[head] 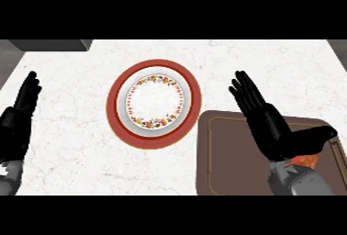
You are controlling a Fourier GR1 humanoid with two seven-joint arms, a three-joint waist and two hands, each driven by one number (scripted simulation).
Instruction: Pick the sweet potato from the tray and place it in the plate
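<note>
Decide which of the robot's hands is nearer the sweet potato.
Right. The right hand is over the tray, directly above the sweet potato. The left hand rests at the counter's far left edge.

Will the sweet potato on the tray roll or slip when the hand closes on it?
Hard to judge: only an orange sliver of the sweet potato shows under the right hand. Likely rigid, and rounded, so it may roll on the flat tray. The raised rim should stop it.
</note>
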